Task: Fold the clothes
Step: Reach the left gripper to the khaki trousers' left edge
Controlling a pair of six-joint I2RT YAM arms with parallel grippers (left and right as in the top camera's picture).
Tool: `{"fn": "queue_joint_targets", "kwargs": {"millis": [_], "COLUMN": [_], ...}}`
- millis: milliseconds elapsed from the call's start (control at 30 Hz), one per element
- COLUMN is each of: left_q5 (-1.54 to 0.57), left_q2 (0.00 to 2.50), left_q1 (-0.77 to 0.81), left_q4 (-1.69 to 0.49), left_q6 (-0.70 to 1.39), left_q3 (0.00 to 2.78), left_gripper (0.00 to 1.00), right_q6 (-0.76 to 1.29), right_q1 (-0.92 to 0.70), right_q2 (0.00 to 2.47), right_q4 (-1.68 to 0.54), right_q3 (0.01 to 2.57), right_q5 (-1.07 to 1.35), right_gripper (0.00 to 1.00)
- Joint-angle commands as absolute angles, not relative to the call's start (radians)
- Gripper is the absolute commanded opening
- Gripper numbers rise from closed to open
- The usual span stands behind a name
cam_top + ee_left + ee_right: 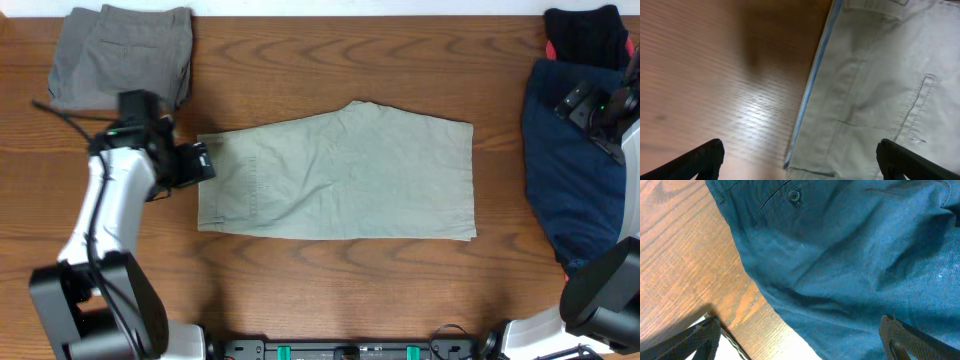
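Below the left fingers (705, 160) lay wood-grain bench (715, 75) and khaki shorts (880, 75) | navy garment (850, 255) below right fingers (910, 340) | both pairs released, empty

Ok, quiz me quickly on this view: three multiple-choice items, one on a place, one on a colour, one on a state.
1. Where do the grey shorts lie in the overhead view?
A. top left corner
B. table centre
C. bottom right corner

2. What colour is the garment under the right pincer?
A. khaki
B. navy blue
C. red

3. How is the left pincer?
A. shut on cloth
B. open, holding nothing
C. out of view

Answers:
1 A: they lie folded at top left.
2 B: blue cloth fills the right wrist view.
3 B: it gapes wide, gripping nothing.
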State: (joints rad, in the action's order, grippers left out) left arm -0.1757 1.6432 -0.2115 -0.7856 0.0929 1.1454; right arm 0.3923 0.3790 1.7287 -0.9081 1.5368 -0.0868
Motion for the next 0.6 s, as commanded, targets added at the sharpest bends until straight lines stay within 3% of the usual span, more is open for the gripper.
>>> {"fn": "queue_joint_targets", "kwargs": {"millis": [0, 567], "left_q5": [-0.514, -0.628], "left_q2": [1.705, 1.924], "left_q1": [-0.293, -0.335], "left_q4": [-0.790, -0.765], "left_q6": [-0.054, -0.159], "left_q3": [1.153, 1.147], "left_gripper": [0.98, 0.98], "right_q6": [0.380, 0.380], "right_q1": [0.373, 0.373], "right_q2": [1.738, 1.738], "right_q4": [-0.908, -0.909], "right_q3": [1.549, 1.549], "right_q5": [-0.101, -0.101], "right_gripper": [0.99, 0.99]}}
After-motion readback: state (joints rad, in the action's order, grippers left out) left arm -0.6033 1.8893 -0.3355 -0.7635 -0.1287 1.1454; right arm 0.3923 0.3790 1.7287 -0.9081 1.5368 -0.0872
